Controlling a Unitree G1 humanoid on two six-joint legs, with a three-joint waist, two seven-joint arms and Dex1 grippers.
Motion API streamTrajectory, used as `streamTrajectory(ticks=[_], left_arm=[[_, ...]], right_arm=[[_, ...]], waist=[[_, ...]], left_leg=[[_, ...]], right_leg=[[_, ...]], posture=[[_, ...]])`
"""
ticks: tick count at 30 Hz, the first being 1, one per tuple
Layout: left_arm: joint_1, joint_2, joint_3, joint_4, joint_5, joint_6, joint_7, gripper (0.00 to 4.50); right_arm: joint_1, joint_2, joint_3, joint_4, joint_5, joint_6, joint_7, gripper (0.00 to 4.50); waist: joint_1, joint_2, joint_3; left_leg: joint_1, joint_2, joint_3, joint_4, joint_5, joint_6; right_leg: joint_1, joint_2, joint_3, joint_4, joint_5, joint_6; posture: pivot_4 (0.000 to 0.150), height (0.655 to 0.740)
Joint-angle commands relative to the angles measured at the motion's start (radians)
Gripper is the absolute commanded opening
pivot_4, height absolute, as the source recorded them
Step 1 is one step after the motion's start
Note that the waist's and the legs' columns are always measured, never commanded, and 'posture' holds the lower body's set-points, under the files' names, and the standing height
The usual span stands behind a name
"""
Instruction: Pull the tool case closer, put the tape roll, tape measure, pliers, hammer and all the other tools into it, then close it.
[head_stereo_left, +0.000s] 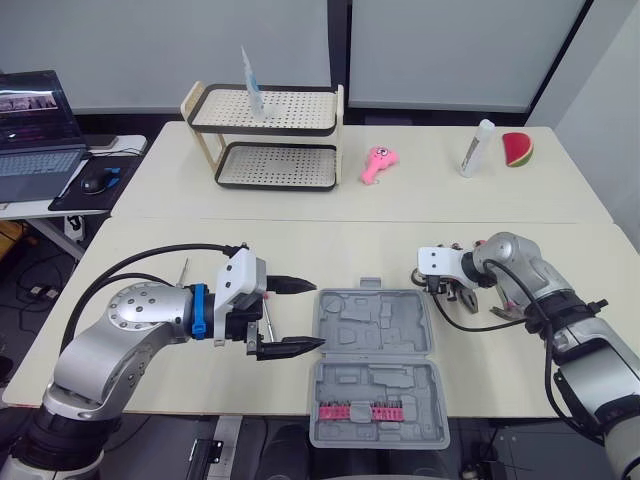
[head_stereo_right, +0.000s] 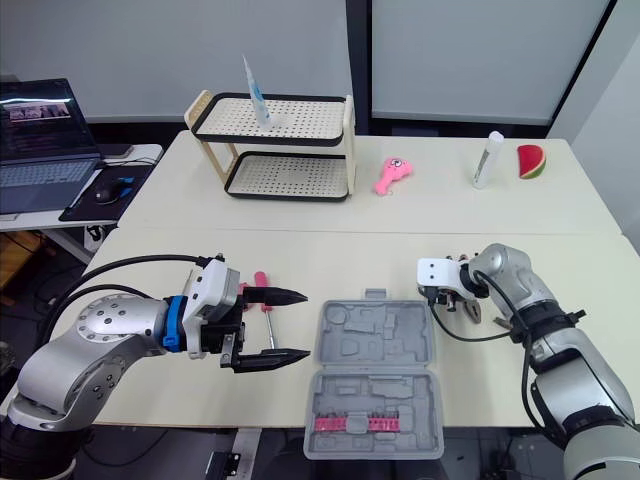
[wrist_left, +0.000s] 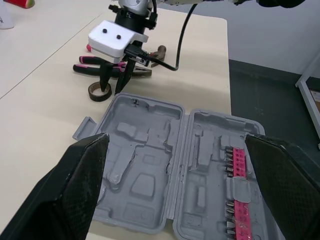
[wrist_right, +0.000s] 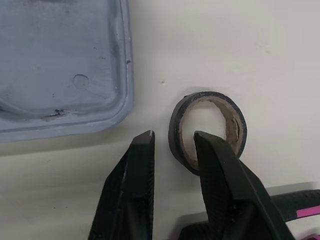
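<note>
- Tool case (head_stereo_left: 375, 325): grey, lid laid fully open, flat at the middle of the near tabletop's front edge. The half nearer the front edge slightly overhangs that edge.
- Bit strip (head_stereo_left: 358, 411): a pink row seated in the case half nearest the front edge. The other moulded recesses are bare.
- Left gripper (head_stereo_left: 312, 313): released, fingers spread wide. It hovers just beside the case's left side and points toward it, touching nothing.
- Screwdriver (head_stereo_right: 261, 280): red handle, lying on the near tabletop under the left gripper, left of the case.
- Right gripper (wrist_right: 172, 136): pointing down at the tabletop just off the case's right side, fingers parted. One finger (wrist_right: 215, 165) is over the hole of the tape roll and the other stands outside the ring with a gap, so it is not clamped.
- Tape roll (wrist_right: 207, 131): dark ring with a brown core, lying flat on the near tabletop, just beside the case's far right corner and outside the case.
- Pliers (wrist_left: 95, 69): pink-and-black handles, on the tabletop just beyond the tape roll, right of the case.
- Rack (head_stereo_left: 270, 140): two perforated tiers, toward the left end of the far tabletop, with a tube (head_stereo_left: 250, 85) upright on the top tier.
- Pink toy (head_stereo_left: 378, 165), white bottle (head_stereo_left: 477, 148) and watermelon slice (head_stereo_left: 517, 149): spaced along the far tabletop, toward its right edge.
- Laptop (head_stereo_left: 38, 135): open, on a side desk to the left.
</note>
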Motion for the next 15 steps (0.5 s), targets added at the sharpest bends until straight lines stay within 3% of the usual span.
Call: streamTrajectory(ticks=[1,7,15], left_arm=[[-0.005,0.002,-0.006,-0.019,0.004,-0.014,0.003,4.50],[0.014,0.009,0.003,0.007,0.025,-0.036,-0.006,4.50],[0.098,0.057,0.086,0.069,0.075,-0.118,-0.018,4.50]], right_arm=[[-0.023,-0.005,-0.017,-0.016,-0.001,0.000,-0.001,0.68],[-0.008,-0.008,-0.039,-0.044,0.015,0.032,-0.004,0.01],[0.029,-0.041,-0.149,-0.307,0.141,0.239,0.068,0.01]], waist=[[0.000,0.000,0.000],[0.000,0.000,0.000],[0.001,0.000,0.000]], left_leg=[[0.000,0.000,0.000,0.000,0.000,0.000],[0.000,0.000,0.000,0.000,0.000,0.000],[-0.002,0.000,0.001,0.000,0.000,0.000]], right_leg=[[0.000,0.000,0.000,0.000,0.000,0.000],[-0.001,0.000,0.000,0.000,0.000,0.000],[-0.004,0.000,0.001,0.004,0.000,0.000]], posture=[[0.150,0.7290],[0.150,0.7290],[0.150,0.7290]])
